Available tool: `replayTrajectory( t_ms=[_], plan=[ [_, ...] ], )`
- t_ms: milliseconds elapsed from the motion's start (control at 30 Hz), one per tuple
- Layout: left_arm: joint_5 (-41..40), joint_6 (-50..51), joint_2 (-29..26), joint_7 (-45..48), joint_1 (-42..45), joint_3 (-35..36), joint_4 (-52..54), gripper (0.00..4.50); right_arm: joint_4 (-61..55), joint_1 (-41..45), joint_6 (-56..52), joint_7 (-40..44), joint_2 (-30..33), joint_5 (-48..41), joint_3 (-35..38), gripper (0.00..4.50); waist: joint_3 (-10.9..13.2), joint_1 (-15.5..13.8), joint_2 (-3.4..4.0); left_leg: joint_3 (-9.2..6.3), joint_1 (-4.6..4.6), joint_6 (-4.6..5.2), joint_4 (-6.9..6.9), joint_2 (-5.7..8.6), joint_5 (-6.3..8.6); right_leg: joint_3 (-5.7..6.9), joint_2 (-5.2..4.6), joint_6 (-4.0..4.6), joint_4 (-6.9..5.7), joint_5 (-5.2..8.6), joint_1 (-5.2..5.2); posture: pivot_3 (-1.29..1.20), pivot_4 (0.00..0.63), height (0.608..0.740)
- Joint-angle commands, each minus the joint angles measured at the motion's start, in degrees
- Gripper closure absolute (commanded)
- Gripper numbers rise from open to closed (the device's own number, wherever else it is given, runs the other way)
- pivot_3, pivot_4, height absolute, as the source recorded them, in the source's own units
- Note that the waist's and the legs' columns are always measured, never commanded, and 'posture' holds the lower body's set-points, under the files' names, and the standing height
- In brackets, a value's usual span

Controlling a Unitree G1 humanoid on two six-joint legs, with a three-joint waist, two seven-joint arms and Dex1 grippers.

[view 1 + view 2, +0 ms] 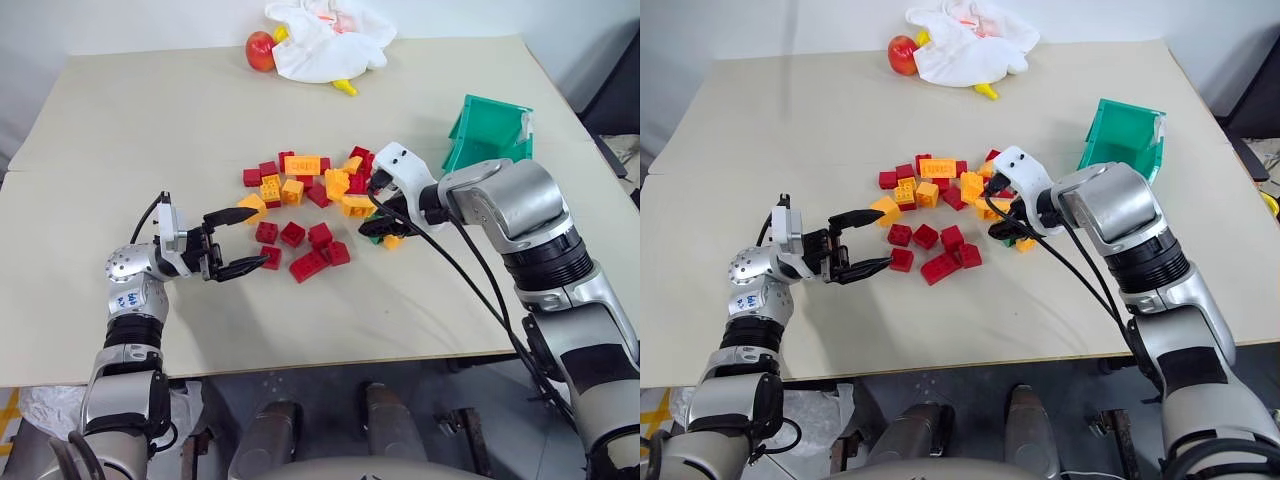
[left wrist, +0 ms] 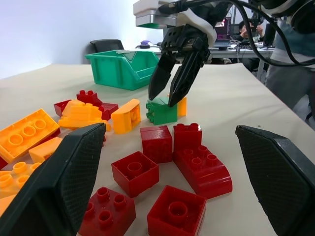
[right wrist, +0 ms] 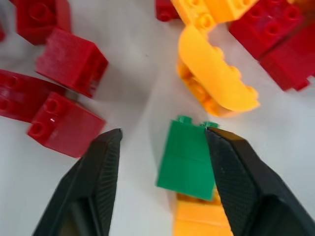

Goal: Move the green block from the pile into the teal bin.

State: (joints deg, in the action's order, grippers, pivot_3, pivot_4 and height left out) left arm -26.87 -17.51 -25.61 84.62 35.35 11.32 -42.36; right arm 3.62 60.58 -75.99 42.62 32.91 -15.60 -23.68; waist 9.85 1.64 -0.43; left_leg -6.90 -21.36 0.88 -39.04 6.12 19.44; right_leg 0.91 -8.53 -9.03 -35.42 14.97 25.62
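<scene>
The green block (image 3: pixel 187 160) lies on the table at the right edge of the pile (image 1: pixel 305 200) of red, orange and yellow bricks, against an orange brick (image 3: pixel 216 83). My right gripper (image 3: pixel 162 140) points down over it, open. The block sits between the jaws, close against one finger (image 3: pixel 241 191), and the other finger (image 3: pixel 93 187) stands apart from it. In the left wrist view the same block (image 2: pixel 161 110) shows just under those fingertips. My left gripper (image 1: pixel 258 238) hovers open at the pile's left side, holding nothing. The teal bin (image 1: pixel 490 140) stands behind my right arm.
A white cloth (image 1: pixel 325 40), a red apple (image 1: pixel 260 50) and a small yellow item (image 1: pixel 345 88) lie at the far edge of the beige table (image 1: pixel 150 130). Several red bricks (image 2: pixel 162 172) lie loose between my two grippers.
</scene>
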Motion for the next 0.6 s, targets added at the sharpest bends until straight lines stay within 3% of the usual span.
replayTrajectory(
  t_ms=[33, 333, 467, 600],
  plan=[
    [-0.1, -0.8, -0.2, -0.2, 0.7, 0.7, 0.3, 0.0, -0.1, 2.0, -0.3, -1.3, 0.3, 1.7, -1.1, 1.89, 0.0, 0.0, 0.0, 0.0, 0.0, 0.0, 0.0, -0.01, 0.0, 0.01, 0.0, 0.0, 0.0, 0.0, 0.0, 0.0, 0.15, 0.74],
    [0.0, -1.3, 0.0, -0.7, 1.0, 0.7, -0.4, 0.0, 3.8, 2.1, -1.0, -1.6, -2.1, 1.8, -2.8, 1.89, 0.0, 0.0, 0.0, 0.0, 0.0, 0.0, 0.0, 0.0, 0.0, 0.0, 0.0, 0.0, 0.0, 0.0, 0.0, 0.0, 0.15, 0.74],
    [-0.1, -1.7, 0.1, -1.3, 0.9, 0.9, -0.3, 0.0, 4.3, 1.5, 4.1, -0.6, -2.7, 2.2, -2.8, 1.89, 0.0, 0.0, 0.0, 0.0, 0.0, 0.0, 0.0, 0.02, 0.0, 0.0, -0.01, 0.0, 0.0, 0.0, 0.0, 0.0, 0.15, 0.74],
    [-0.1, -2.0, 0.0, -1.7, 0.7, 0.9, -0.3, 0.0, 5.0, 1.3, 4.4, -0.9, -3.8, 1.9, -1.0, 1.03, 0.0, 0.1, 0.01, 0.0, 0.0, 0.0, 0.01, -0.01, 0.0, 0.01, 0.01, 0.0, 0.0, 0.0, 0.01, 0.0, 0.15, 0.74]
  ],
)
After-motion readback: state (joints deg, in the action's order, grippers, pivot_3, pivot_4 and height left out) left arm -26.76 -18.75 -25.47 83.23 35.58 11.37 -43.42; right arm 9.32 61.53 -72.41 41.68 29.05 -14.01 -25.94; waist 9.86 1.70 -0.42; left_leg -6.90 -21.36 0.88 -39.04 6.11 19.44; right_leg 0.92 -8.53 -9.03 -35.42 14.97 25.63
